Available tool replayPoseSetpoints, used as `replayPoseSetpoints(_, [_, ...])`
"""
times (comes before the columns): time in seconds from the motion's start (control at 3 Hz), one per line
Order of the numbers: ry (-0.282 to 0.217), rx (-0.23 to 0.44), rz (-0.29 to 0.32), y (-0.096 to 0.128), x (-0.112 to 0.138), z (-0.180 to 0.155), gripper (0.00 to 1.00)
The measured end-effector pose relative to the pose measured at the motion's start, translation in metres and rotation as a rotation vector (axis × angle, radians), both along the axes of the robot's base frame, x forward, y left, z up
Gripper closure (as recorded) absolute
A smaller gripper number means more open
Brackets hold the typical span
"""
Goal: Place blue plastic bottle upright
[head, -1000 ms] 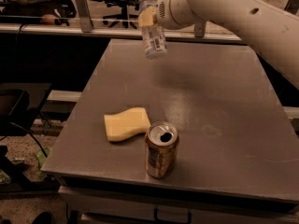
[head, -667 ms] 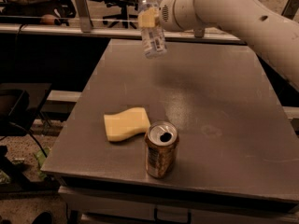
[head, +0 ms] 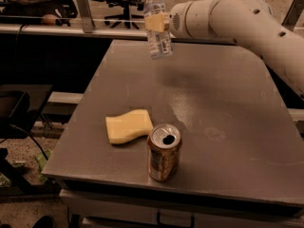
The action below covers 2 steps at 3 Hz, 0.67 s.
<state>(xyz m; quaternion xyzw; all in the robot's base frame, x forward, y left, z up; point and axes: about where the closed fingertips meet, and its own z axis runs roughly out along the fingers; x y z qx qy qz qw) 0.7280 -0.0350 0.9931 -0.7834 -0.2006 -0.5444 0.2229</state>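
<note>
The blue plastic bottle [head: 156, 25] is clear with a white cap and a pale label. It hangs nearly upright, cap up and slightly tilted, in the air above the far left part of the table [head: 228, 108]. My gripper [head: 157, 22] is shut on the bottle's middle, with a yellowish finger pad [head: 156, 22] across the bottle's front. The white arm [head: 237, 18] reaches in from the upper right. The bottle's base is well above the tabletop.
A brown drink can [head: 164, 152] with an open top stands near the table's front edge. A yellow sponge [head: 127, 126] lies just left of it. Office chairs and a rail stand behind the table. The table drops off at the left.
The arm has shifted slightly, carrying the bottle at about the same height and keeping it near upright. The can and sponge have not moved.
</note>
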Motion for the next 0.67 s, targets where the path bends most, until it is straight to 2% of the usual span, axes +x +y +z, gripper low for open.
replayPoseSetpoints(0.33, [0.0,0.0,0.0,0.0,0.0,0.0,1.0])
replayPoseSetpoints(0.67, [-0.053,0.067,-0.043,-0.0083,-0.0024,-0.007,1.0])
